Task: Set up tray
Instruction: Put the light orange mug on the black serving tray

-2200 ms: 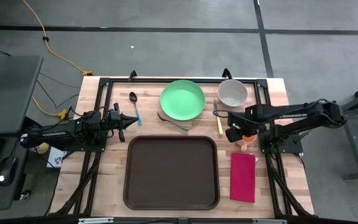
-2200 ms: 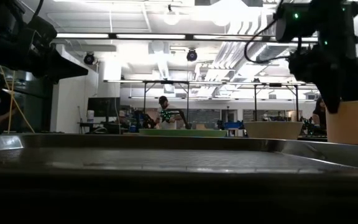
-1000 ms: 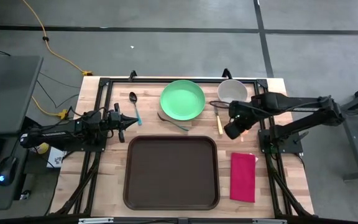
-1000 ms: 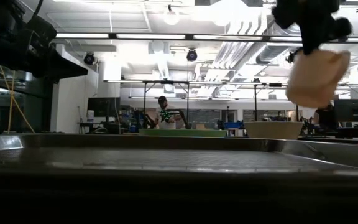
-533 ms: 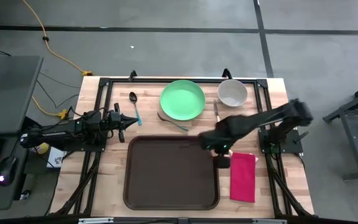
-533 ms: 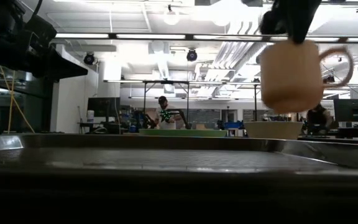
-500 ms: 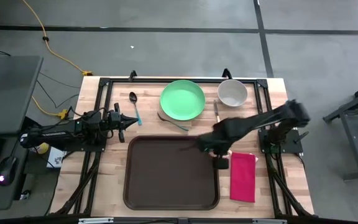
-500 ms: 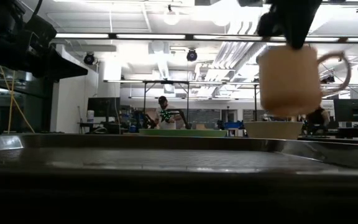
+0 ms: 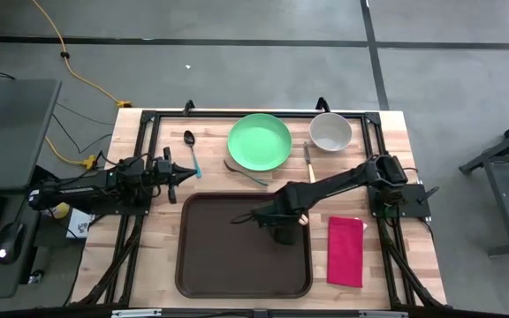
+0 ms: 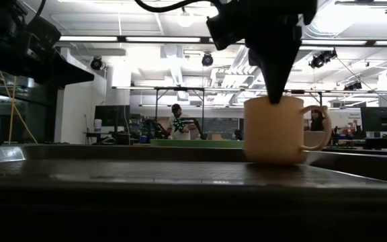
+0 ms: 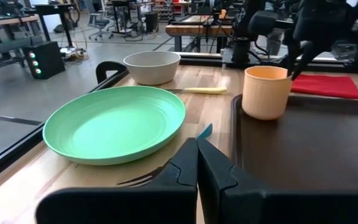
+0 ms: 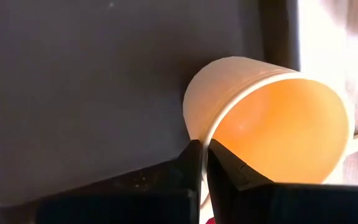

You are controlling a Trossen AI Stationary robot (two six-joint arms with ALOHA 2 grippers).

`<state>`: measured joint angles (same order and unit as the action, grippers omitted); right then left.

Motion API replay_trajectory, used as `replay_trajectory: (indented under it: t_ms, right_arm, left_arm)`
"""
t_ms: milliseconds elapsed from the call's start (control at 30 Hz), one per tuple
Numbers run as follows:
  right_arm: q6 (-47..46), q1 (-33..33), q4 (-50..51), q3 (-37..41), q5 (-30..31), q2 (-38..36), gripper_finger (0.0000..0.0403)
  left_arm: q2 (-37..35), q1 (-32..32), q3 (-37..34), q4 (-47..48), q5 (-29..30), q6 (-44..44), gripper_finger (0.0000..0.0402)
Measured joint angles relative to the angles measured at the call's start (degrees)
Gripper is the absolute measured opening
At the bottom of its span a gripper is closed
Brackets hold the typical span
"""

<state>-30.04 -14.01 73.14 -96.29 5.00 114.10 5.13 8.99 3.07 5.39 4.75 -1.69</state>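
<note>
Tray (image 9: 219, 265): dark brown, at the near middle of the table; the low view shows its rim and inner floor.
Right gripper (image 12: 202, 163): over the tray's right part, fingers clamped on the rim of the orange mug (image 10: 274, 131) (its base seems to rest on the tray).
Left gripper (image 9: 186, 170): fingers together, holding nothing, beside the spoon (image 9: 190, 148).
Green plate (image 9: 260, 140): behind the tray, beside a fork (image 9: 253, 177).

There are no words, numbers, labels or signs that can be read anywhere in these pictures. The things on the table have plain sides with no writing on them. The room far behind the table has nothing clear enough to read.
</note>
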Motion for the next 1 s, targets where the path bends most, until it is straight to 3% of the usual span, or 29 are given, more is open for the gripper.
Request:
replay_trajectory:
  t_ms: [233, 567, 1000]
  right_arm:
    - [-2.36, 0.39, 0.66, 0.0, 0.22, 0.0, 0.0]
    - [-3.02, 0.62, 0.75, 0.0, -5.37, 0.0, 0.0]
    - [-3.35, 3.13, 0.73, 0.0, -3.35, 0.0, 0.0]
  left_arm:
    - [0.0, 0.0, 0.0, 0.35, -2.92, 0.0, 0.0031]
    - [0.0, 0.0, -0.02, 0.39, -3.21, 0.0, 0.0031]
    - [0.0, -0.01, -0.02, 0.39, -3.28, -1.32, 0.0031]
